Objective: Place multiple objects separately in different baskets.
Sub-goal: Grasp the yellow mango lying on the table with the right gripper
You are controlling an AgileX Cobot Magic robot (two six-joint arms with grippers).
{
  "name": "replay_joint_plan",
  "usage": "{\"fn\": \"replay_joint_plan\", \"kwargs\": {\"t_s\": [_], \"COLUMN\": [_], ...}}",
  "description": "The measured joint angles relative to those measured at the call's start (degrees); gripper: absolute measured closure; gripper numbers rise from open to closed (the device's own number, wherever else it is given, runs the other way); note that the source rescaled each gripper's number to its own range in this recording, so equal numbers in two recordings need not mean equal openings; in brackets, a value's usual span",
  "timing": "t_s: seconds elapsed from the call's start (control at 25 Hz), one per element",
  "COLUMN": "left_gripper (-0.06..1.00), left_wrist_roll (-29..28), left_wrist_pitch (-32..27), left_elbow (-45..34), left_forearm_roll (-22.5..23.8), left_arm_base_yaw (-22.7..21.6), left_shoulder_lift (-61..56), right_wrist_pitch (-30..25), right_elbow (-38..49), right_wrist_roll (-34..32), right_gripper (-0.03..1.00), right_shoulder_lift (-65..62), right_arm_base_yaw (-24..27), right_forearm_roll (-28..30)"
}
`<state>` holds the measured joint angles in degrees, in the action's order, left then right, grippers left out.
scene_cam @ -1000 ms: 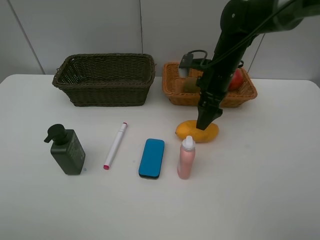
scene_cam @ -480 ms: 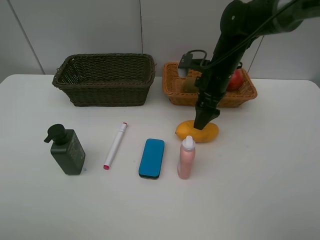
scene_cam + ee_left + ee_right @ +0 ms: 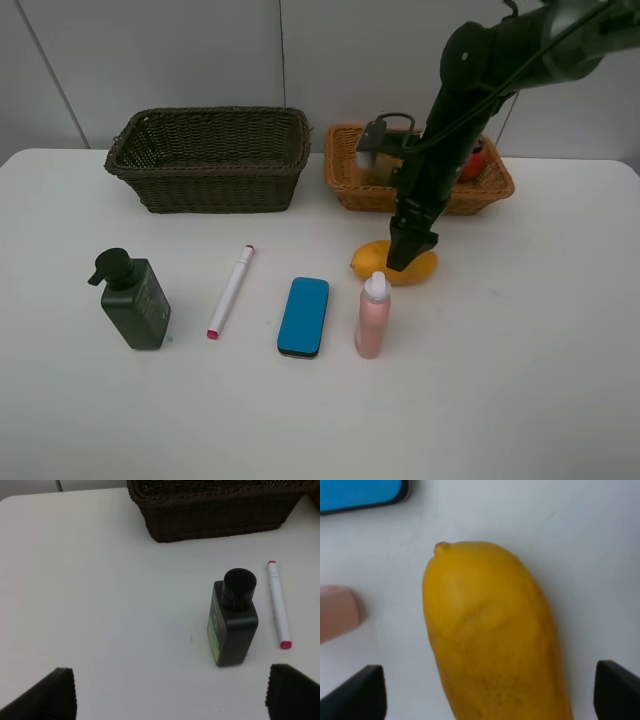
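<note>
Right tool point(image 3: 404, 264) lower over 1 mango point(image 3: 490, 630)

- In a row across the lower half of the frame, left to right: pump bottle point(image 3: 135, 303), marker point(image 3: 230, 291), eraser block point(image 3: 303, 316), spray bottle point(image 3: 373, 316).
- Mango point(image 3: 370, 262) lies just behind the spray bottle.
- Upper middle, side by side: left basket point(image 3: 205, 185), right basket point(image 3: 350, 188), which holds a pomegranate point(image 3: 481, 162).

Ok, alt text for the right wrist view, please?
A yellow mango on the white table fills most of the view, between the fingertips of the open right pincer, not touching them. A corner of the blue eraser and part of the pink spray bottle show at the edges.
</note>
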<state>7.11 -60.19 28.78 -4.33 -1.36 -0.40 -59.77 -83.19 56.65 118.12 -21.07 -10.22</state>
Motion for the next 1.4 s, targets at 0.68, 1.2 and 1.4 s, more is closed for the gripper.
{"fn": "replay_joint_plan", "kwargs": {"t_s": [0.68,1.2,1.4], "left_gripper": [-0.06,-0.06,-0.06], "left_wrist_roll": [0.0,0.0,0.0], "left_wrist_pitch": [0.0,0.0,0.0], "left_elbow": [0.0,0.0,0.0], "left_forearm_roll": [0.0,0.0,0.0], "left_arm_base_yaw": [0.0,0.0,0.0], "left_shoulder_lift": [0.0,0.0,0.0], "right_wrist_pitch": [11.0,12.9,12.9], "right_elbow": [8.2,9.4,9.4], "right_wrist_roll": [0.0,0.0,0.0], "right_gripper": [-0.03,-0.03,-0.03], "right_shoulder_lift": [0.0,0.2,0.2], "right_arm_base_yaw": [0.0,0.0,0.0], "right_forearm_roll": [-0.1,-1.3,-1.9]}}
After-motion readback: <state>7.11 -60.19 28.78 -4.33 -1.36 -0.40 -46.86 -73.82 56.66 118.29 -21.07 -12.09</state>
